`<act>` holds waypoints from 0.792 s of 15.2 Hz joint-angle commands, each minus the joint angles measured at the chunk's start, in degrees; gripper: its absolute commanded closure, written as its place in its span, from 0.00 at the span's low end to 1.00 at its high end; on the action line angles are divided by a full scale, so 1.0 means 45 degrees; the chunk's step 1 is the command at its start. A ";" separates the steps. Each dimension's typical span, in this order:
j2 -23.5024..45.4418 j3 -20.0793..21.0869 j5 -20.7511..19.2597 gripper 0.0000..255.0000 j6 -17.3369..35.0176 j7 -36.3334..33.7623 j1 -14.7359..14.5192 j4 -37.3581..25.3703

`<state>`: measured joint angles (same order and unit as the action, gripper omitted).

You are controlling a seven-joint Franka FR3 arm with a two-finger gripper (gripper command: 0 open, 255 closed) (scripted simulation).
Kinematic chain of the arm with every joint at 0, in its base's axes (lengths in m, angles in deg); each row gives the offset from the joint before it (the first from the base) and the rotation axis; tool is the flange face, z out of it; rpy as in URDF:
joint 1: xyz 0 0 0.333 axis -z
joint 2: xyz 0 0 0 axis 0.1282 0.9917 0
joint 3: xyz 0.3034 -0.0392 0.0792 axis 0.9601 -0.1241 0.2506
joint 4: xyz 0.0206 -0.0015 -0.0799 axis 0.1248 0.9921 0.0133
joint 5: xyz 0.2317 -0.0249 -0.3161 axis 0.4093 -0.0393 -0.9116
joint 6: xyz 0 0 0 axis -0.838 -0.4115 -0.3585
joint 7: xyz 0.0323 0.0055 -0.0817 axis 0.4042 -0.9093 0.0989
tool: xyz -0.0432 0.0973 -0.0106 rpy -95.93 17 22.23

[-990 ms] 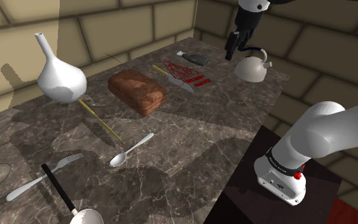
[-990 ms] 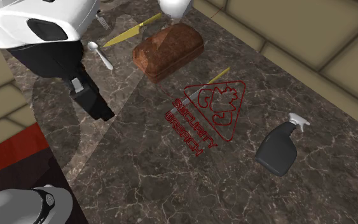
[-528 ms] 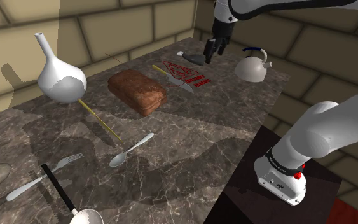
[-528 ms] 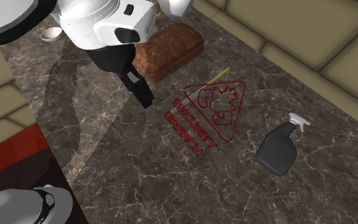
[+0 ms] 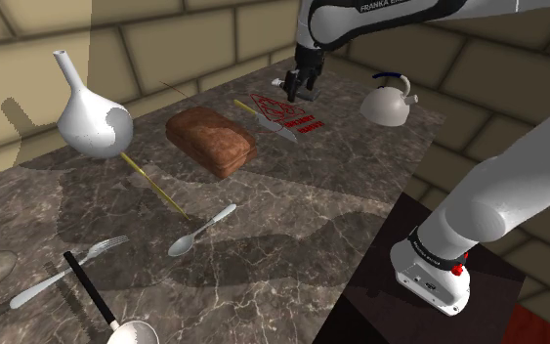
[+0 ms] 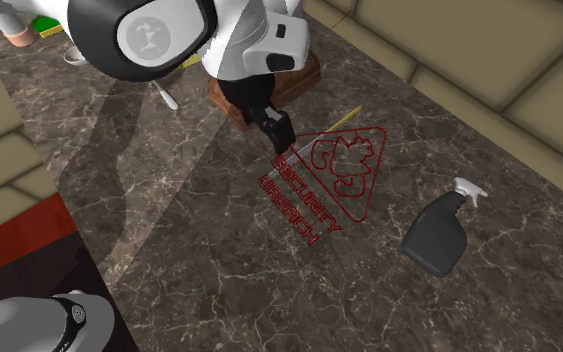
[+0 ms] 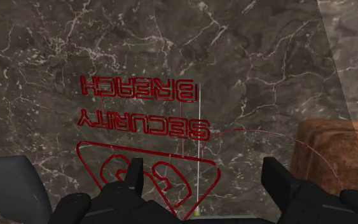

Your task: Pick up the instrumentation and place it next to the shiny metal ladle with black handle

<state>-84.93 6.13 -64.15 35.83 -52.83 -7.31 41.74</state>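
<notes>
Marble counter (image 5: 292, 225): tool (image 5: 297, 95), jaws apart, moved from kettle (image 5: 388, 104) to above red sign (image 5: 275, 106).

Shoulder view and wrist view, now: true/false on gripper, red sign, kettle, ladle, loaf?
1. The gripper is open above the red SECURITY BREACH sign. True.
2. The sign is clasped between the fingers. False: it lies flat on the marble counter, not held.
3. The white kettle stands to the shoulder view's right of the sign. True.
4. The black-handled ladle lies beside the kettle. False: it lies at the shoulder view's lower left, by the fork.
5. The brown loaf lies on top of the sign. False: it lies beside the sign, apart from it.
</notes>
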 commanded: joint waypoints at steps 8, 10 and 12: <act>0.4307 0.0138 -0.0794 0.00 0.1426 -0.0557 -0.0117 -0.3212; 0.5286 0.0124 -0.0967 0.00 0.1550 -0.0648 -0.0194 -0.4138; 0.6283 0.0100 -0.1126 0.00 0.1604 -0.0717 -0.0287 -0.5153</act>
<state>-58.93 6.64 -68.86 42.94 -55.90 -8.41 20.92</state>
